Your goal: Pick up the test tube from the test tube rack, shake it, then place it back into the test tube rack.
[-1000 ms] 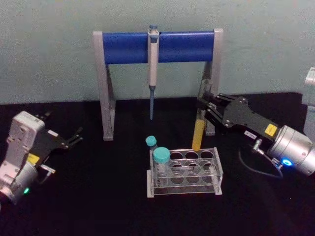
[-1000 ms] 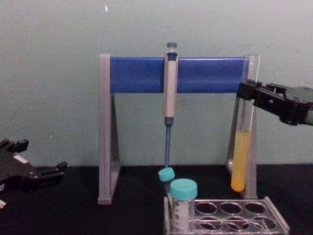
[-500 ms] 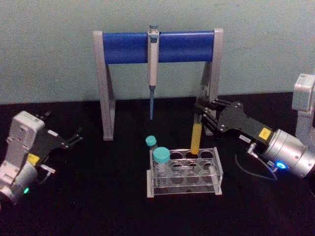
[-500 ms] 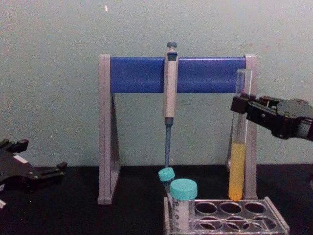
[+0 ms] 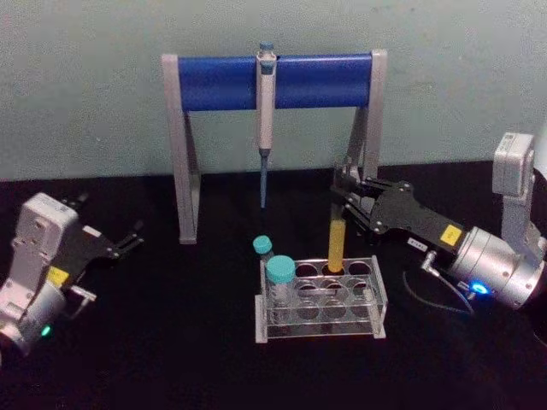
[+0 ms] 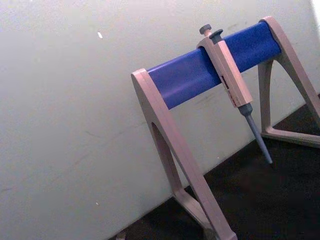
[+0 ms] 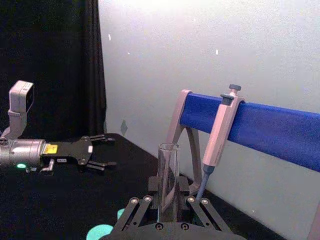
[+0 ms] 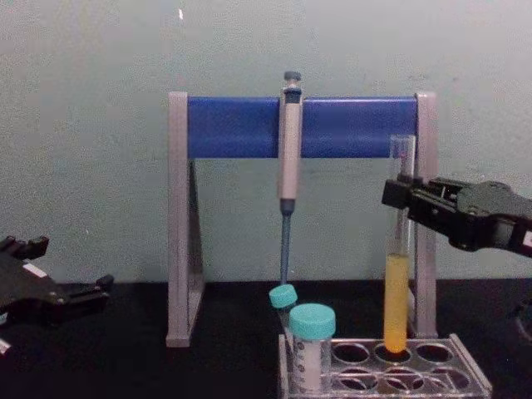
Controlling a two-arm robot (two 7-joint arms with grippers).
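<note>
Chest view: the right claw (image 8: 400,193) is clamping the glass tube (image 8: 402,158) by its clear upper part and holding it upright over the rack (image 8: 467,381). The tube's round bottom is just dipping into a hole in the rack's back row.

On that evidence the job is nearing its end. The tube is in the claw's grip rather than seated, so the pick-up is done and the return to the rack looks to be under way. Nothing here is showing whether the shaking is complete. What is remaining appears to be lowering the tube until it is sitting fully in the hole, then letting go.

The left claw (image 5: 128,239) is idling at the robot's left, fingers spread, well apart from the rack.

Open at the top, the tube is carrying yellow liquid (image 8: 396,299) in its lower part, with the glass above it empty. A large teal-capped tube (image 8: 312,332) is standing at the rack's left end. A smaller one (image 8: 283,297) is standing just behind it, in the rack or beside it, hard to say. Their contents are not showing. The rack's other holes are sitting vacant. Behind, a pipette (image 8: 288,150) is hanging from a blue-and-grey stand (image 8: 233,126).
</note>
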